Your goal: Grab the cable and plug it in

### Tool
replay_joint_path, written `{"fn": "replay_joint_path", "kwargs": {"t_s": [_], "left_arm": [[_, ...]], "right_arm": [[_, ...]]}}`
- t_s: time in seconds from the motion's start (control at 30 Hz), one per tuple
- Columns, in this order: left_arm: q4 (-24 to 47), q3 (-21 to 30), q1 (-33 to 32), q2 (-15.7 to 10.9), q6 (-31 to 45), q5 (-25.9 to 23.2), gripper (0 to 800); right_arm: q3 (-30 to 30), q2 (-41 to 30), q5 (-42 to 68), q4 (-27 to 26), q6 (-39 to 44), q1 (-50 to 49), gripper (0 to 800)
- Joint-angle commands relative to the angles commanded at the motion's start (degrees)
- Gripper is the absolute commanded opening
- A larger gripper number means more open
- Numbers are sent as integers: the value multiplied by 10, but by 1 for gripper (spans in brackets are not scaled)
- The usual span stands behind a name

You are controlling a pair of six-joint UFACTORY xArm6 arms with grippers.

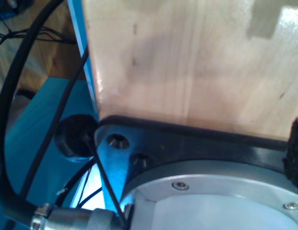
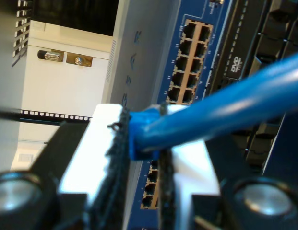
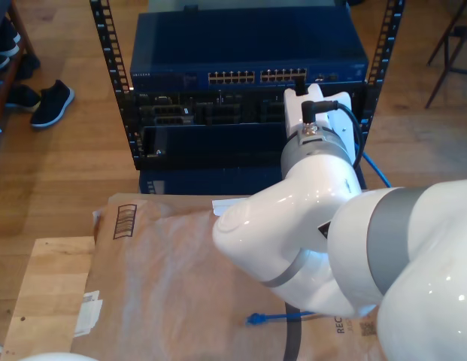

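The cable (image 2: 225,105) is bright blue, and its booted plug end sits pinched between the white, black-padded fingers (image 2: 91,143) of my second gripper (image 2: 141,139), which is shut on it. The plug is held just in front of the blue switch's rows of ports (image 2: 189,62). In the exterior view my second gripper (image 3: 301,94) is up against the switch (image 3: 248,53) in the rack. The cable (image 3: 380,174) trails down at that view's right, and its other plug end (image 3: 257,319) lies on the brown paper. One black pad (image 1: 295,148) of my first gripper shows over the wooden table.
Black rack posts (image 3: 113,75) flank the switch, with dark equipment (image 3: 180,120) below it. Brown paper (image 3: 165,278) covers the wooden table (image 1: 187,62). An arm base (image 1: 211,191) with black cables (image 1: 9,120) sits at the table's edge. Shoes (image 3: 49,101) lie on the floor at the exterior view's left.
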Motion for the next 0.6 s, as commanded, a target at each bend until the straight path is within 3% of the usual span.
{"fn": "replay_joint_path", "kwargs": {"t_s": [0.33,0.6], "left_arm": [[1,0,0,0,0,0,800],[1,-1,0,0,0,0,800]], "right_arm": [[31,-58,35,0,5,-26,0],[24,-30,39,-25,73,-105,0]]}}
